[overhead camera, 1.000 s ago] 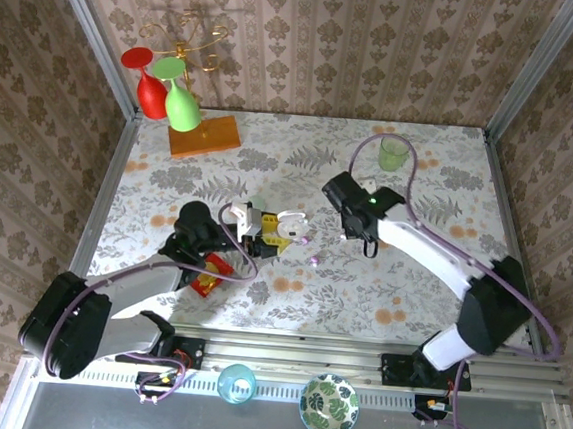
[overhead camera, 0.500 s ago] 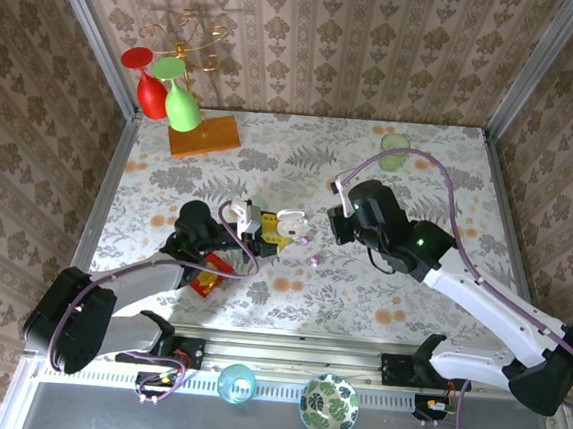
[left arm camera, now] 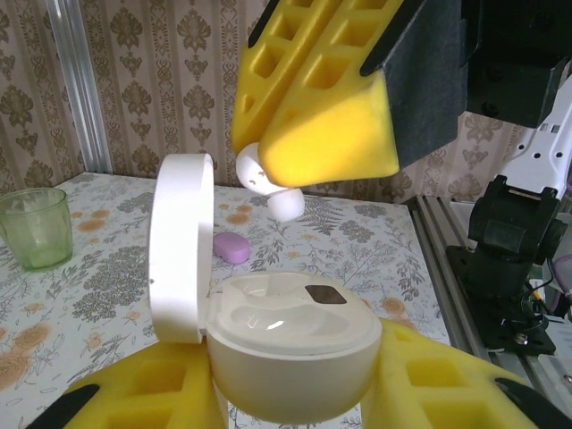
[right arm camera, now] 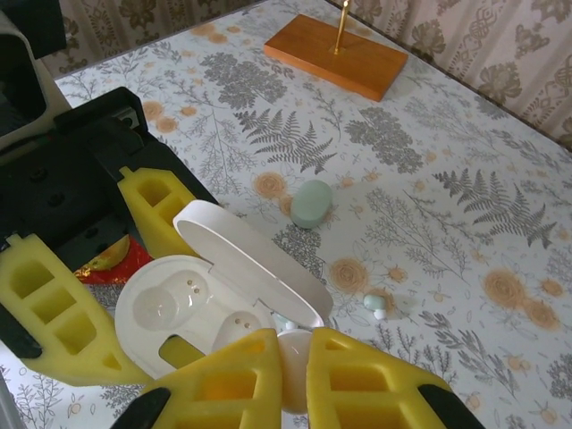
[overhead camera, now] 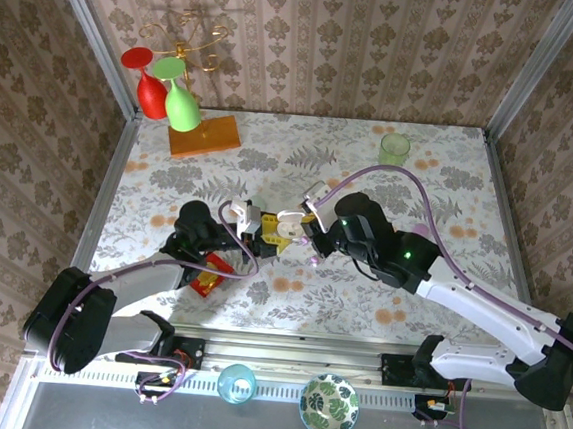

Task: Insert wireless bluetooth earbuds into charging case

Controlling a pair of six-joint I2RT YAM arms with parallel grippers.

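My left gripper (left arm camera: 291, 386) is shut on the base of a white oval charging case (left arm camera: 295, 344), whose lid (left arm camera: 183, 246) stands open to the left. Both wells of the case (right arm camera: 183, 313) are bare. Just above it, my right gripper (right arm camera: 293, 347) is shut on a white earbud (right arm camera: 295, 371), whose rounded tip (left arm camera: 273, 189) pokes out below the yellow fingers (left arm camera: 326, 107). From above, the two grippers (overhead camera: 265, 228) (overhead camera: 311, 227) meet over the case (overhead camera: 288, 218) at mid-table. A pale green earbud (right arm camera: 374, 304) and two pink earbuds (overhead camera: 315, 260) lie loose on the cloth.
A pale green oval case (right arm camera: 311, 203) lies beyond the white one, and a pink oval piece (left arm camera: 231, 248) rests on the cloth. A green cup (overhead camera: 394, 148) stands at the back right. A wooden stand with hanging glasses (overhead camera: 181, 105) is at the back left. A red packet (overhead camera: 211, 270) lies under the left arm.
My right arm has swung left from the middle right of the table to just over the open case. The left gripper and case have stayed put.
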